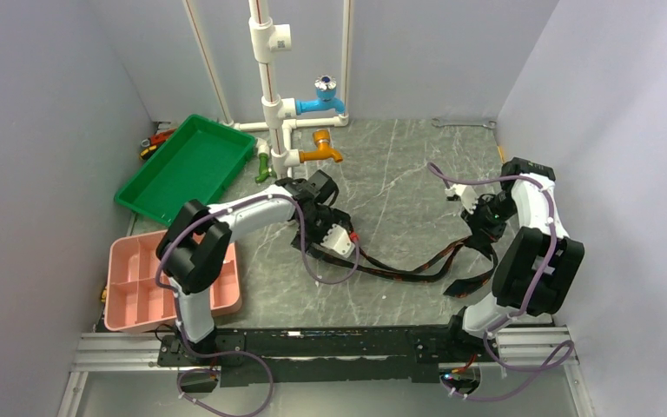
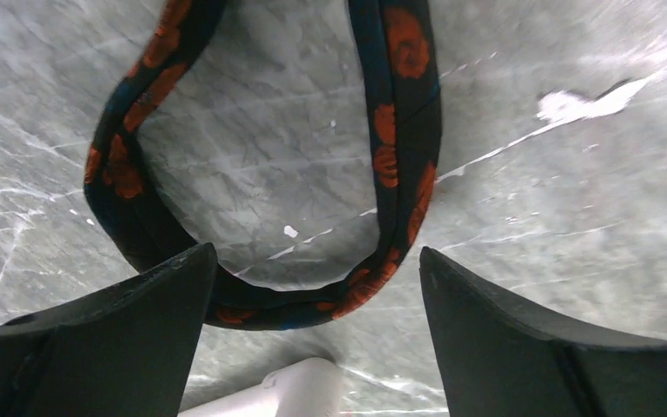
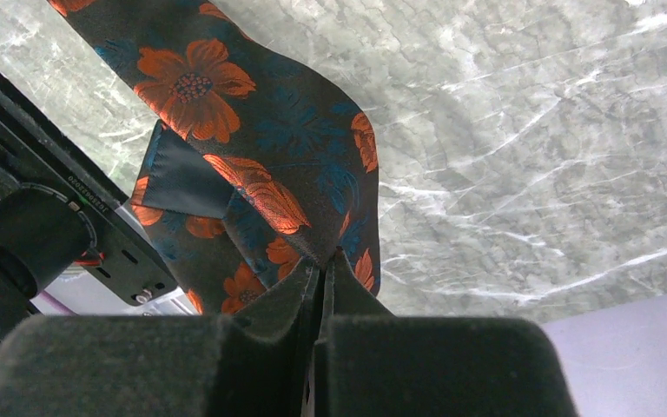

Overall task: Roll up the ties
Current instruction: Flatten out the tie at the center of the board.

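One of the ties (image 1: 417, 274), black with orange-red flowers, lies curved across the marble table between the two arms. In the left wrist view its narrow part (image 2: 391, 148) forms a loop on the table. My left gripper (image 2: 314, 252) is open just over the loop's near bend, with its fingers (image 2: 152, 304) on either side and nothing pinched. From above, the left gripper (image 1: 334, 239) sits at the tie's left end. My right gripper (image 1: 478, 239) is shut on the tie's wide end (image 3: 252, 148). The fabric is pinched at the tips of the right gripper (image 3: 323, 256) and folds away from them.
A green tray (image 1: 187, 165) stands at the back left and a pink compartment tray (image 1: 139, 287) at the near left. White pipes (image 1: 269, 113) with a blue tap (image 1: 323, 102) and an orange tap (image 1: 323, 152) rise at the back. A wrench (image 1: 465, 123) lies at the back right.
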Controlling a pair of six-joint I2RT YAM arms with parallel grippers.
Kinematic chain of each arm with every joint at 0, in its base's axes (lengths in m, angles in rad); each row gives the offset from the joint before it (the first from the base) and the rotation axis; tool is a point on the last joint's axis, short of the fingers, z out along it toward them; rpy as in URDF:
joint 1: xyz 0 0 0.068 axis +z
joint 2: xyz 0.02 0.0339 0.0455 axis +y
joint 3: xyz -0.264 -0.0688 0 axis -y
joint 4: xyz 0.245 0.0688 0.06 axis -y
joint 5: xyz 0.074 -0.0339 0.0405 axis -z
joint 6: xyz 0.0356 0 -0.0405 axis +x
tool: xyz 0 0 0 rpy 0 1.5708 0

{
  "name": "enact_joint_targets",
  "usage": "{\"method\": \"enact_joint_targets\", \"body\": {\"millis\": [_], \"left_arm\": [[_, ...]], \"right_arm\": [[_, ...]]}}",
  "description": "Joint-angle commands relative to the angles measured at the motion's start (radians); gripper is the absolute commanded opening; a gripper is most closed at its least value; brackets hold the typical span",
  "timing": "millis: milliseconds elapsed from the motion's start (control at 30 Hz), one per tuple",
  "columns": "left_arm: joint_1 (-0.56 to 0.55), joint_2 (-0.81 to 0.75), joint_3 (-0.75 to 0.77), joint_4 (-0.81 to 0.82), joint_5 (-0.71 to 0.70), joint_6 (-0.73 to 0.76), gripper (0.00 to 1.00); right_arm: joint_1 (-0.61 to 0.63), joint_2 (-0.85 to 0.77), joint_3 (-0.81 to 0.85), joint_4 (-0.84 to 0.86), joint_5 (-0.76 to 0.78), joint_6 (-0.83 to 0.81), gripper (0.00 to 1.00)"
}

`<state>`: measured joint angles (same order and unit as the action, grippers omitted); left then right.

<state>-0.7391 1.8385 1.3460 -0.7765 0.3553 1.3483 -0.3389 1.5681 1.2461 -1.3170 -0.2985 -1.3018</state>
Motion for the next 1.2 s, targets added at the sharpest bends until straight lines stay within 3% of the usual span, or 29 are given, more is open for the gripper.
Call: {"method": "enact_joint_targets", "body": {"millis": [0, 133, 233, 333, 500, 600, 700, 833, 1067, 1100, 1167], "left_arm": [[-0.009, 0.051, -0.031, 0.096, -0.155, 0.165, 0.87], [-0.010, 0.021, -0.108, 0.128, -0.177, 0.167, 0.61], [-0.023, -0.062, -0.116, -0.014, -0.081, 0.105, 0.27], [-0.041, -0.207, -0.138, -0.243, 0.045, 0.073, 0.01], [-0.027, -0.422, -0.049, -0.584, 0.279, 0.006, 0.00], [0.068, -0.458, -0.025, -0.675, 0.332, -0.016, 0.00], [0.137, -0.386, -0.078, -0.726, 0.277, 0.029, 0.00], [0.206, -0.225, -0.080, -0.685, 0.217, 0.007, 0.00], [0.246, -0.138, -0.168, -0.433, 0.071, -0.028, 0.00], [0.253, -0.126, -0.167, -0.415, 0.065, -0.035, 0.00], [0.260, -0.118, -0.166, -0.383, 0.059, -0.047, 0.08]], "right_arm": [[-0.008, -0.050, -0.011, -0.036, -0.007, -0.016, 0.00], [-0.006, -0.096, -0.077, -0.021, 0.023, -0.036, 0.00], [-0.008, -0.138, -0.137, -0.012, 0.045, -0.057, 0.00], [-0.018, -0.168, -0.166, -0.055, 0.048, -0.085, 0.00], [-0.018, -0.208, -0.138, -0.157, 0.030, -0.128, 0.00], [-0.010, -0.120, -0.072, -0.177, 0.010, -0.118, 0.00], [0.059, 0.042, -0.063, -0.092, 0.038, -0.057, 0.00], [0.166, 0.253, 0.008, -0.040, 0.039, 0.021, 0.00], [0.225, 0.423, 0.132, -0.002, -0.002, 0.100, 0.00], [0.225, 0.430, 0.149, 0.003, -0.005, 0.115, 0.06], [0.224, 0.437, 0.170, -0.001, -0.006, 0.137, 0.31]]}}
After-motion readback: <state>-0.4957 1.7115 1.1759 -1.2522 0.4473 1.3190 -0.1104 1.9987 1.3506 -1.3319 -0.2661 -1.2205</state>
